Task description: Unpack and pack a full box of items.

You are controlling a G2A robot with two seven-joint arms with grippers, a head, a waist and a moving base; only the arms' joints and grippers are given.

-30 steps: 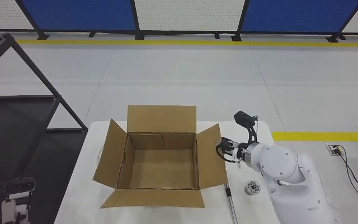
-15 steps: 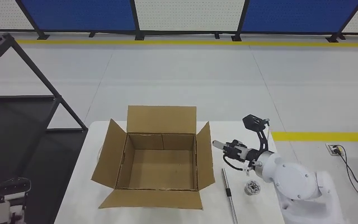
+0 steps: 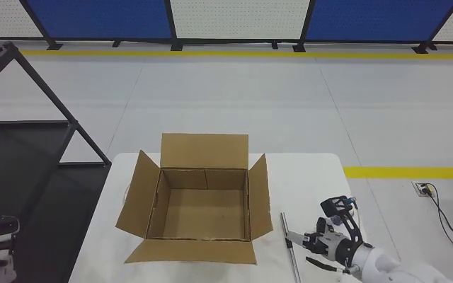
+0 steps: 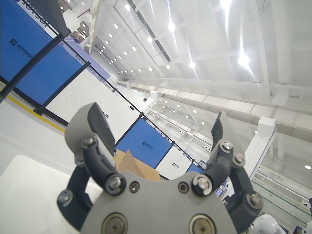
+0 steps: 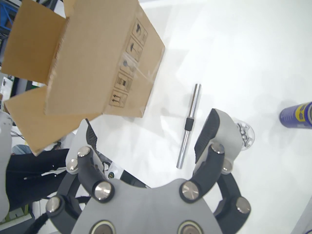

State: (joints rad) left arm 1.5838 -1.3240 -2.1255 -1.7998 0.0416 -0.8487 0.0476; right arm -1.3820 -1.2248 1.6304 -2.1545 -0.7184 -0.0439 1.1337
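An open cardboard box [image 3: 202, 201] stands mid-table with all flaps spread and its inside bare. In the right wrist view the box [image 5: 97, 57] shows its outer wall and flaps. My right gripper [image 3: 320, 249] hangs open and holds nothing near the table's front right, just right of a metal rod [image 3: 289, 244]. The right gripper [image 5: 150, 132] has the rod [image 5: 191, 120] lying on the table near one of its fingers [image 5: 209, 132]. My left gripper [image 4: 160, 127] is open, points up at the ceiling and holds nothing; a corner of the box [image 4: 131, 164] shows behind it.
On the white table [image 5: 231, 37] lie a small clear round part [image 5: 247, 135] beside the right gripper's finger and a blue spray can [image 5: 296, 115] farther off. A dark rack [image 3: 42, 141] stands left of the table.
The right arm has drawn back from the box's right flap toward the table's front right edge. The flap now stands more upright, and the rod lies uncovered.
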